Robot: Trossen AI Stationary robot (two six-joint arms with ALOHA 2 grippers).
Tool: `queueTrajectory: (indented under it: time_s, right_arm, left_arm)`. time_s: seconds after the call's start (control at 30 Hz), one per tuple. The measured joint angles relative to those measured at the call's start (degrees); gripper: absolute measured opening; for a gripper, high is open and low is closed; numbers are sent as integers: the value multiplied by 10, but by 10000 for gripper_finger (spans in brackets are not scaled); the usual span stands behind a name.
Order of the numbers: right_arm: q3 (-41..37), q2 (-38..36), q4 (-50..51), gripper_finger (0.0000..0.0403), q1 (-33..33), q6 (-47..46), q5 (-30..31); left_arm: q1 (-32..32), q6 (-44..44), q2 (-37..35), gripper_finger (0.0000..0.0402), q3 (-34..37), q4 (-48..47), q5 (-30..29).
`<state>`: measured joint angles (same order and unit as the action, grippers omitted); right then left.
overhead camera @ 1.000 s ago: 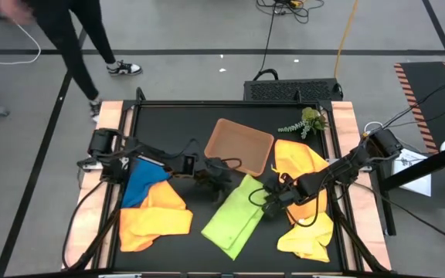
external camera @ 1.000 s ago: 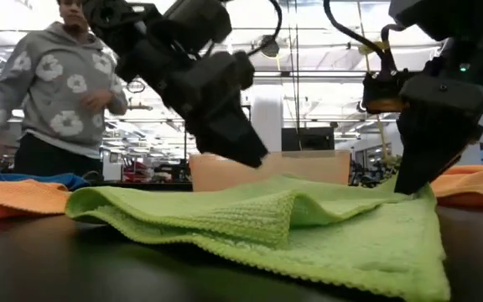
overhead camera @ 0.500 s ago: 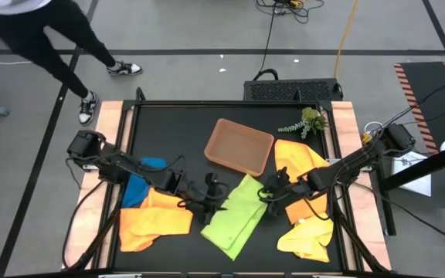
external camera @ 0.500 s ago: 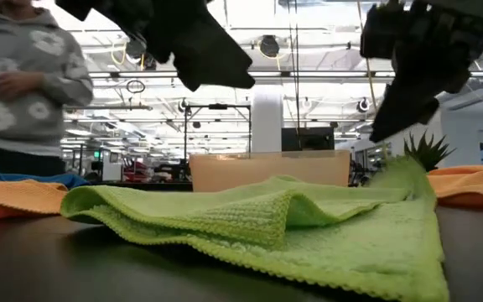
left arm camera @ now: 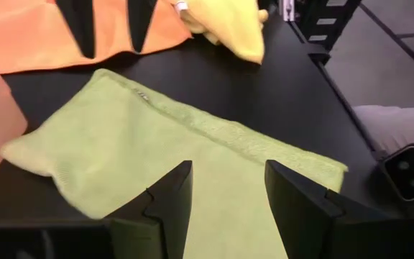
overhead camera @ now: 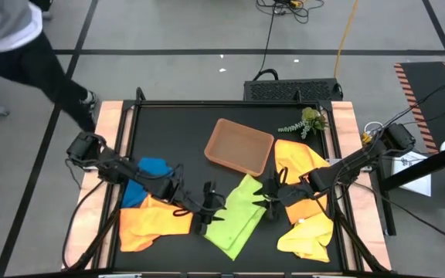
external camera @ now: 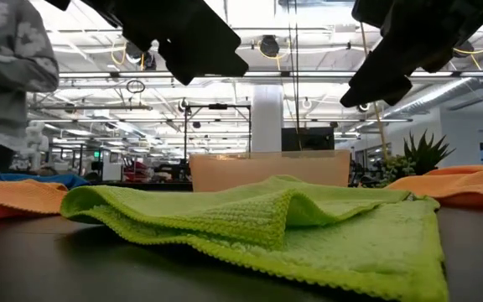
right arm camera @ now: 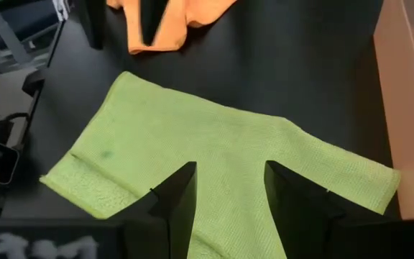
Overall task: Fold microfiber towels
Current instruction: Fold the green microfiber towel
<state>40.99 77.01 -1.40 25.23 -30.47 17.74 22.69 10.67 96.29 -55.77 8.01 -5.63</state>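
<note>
A lime green towel (overhead camera: pixel 236 218) lies near the middle of the black worktop (overhead camera: pixel 176 123), folded once into a rough, slanted oblong with a ridge of cloth running across it and edges that do not quite line up. Both arms hang over it: the left pincer (overhead camera: pixel 207 216) is above its left edge and the right pincer (overhead camera: pixel 270 199) above its upper right corner. In each wrist view the two dark fingers stand apart with only green cloth showing between them, so both pincers are open and hold nothing, clear of the fabric rather than touching it, as the low view also suggests. The other towels wait around it: an orange one (overhead camera: pixel 154 222) and a blue one (overhead camera: pixel 144 179) to the left under the left arm, an orange one (overhead camera: pixel 298 158) and a yellow one (overhead camera: pixel 307 238) to the right under the right arm. A brown tray (overhead camera: pixel 239 145) sits just behind the green towel, and a plant sprig (overhead camera: pixel 307 122) lies farther back. A person (overhead camera: pixel 14 38) walks past the worktop's far left corner. The step in hand looks like the pause between folds of the green towel. The next move probably calls for each pincer to come down on an edge or corner, pinch one layer cleanly, and carry it across together so the cloth halves again without bunching.
</note>
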Motion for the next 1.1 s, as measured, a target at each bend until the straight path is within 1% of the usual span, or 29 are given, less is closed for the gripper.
queueTrajectory:
  time_s: [0.27, 0.4, 0.47, 0.53, 0.6, 0.63, 0.7, 0.77, 0.93, 1.03, 1.1]
  right_arm:
    - [-42, 0, -75, 157, 0, -17, -16]
    - [-48, 0, -78, 157, 0, -18, -16]
    - [-49, 0, -78, 157, 0, -18, -16]
    - [-49, 0, -79, 157, 0, -16, -18]
    - [-49, 0, -76, 157, 0, -14, -34]
    - [-49, 1, -73, 157, 1, -14, -42]
    - [-49, 9, -75, 157, 7, -14, -44]
    - [-49, 21, -72, 157, 14, -11, -44]
    - [-49, 52, -72, 157, 16, -18, -44]
    - [-49, 60, -71, 157, 16, -18, -44]
    - [-49, 62, -70, 157, 16, -18, -44]
  left_arm:
    - [27, 10, 19, 175, 0, 21, -12]
    - [34, 13, 38, 175, 0, 32, -10]
    - [36, 12, 49, 176, 0, 46, 3]
    - [40, 9, 56, 183, 0, 49, 14]
    - [43, 8, 67, 194, 0, 69, 25]
    - [46, 8, 70, 201, 0, 67, 26]
    - [50, 8, 85, 216, 0, 93, 26]
    - [52, 7, 97, 230, 0, 98, 26]
    - [63, -15, 116, 247, -7, 106, 14]
    - [74, -39, 120, 245, -21, 116, -4]
    - [84, -56, 123, 240, -25, 107, -21]
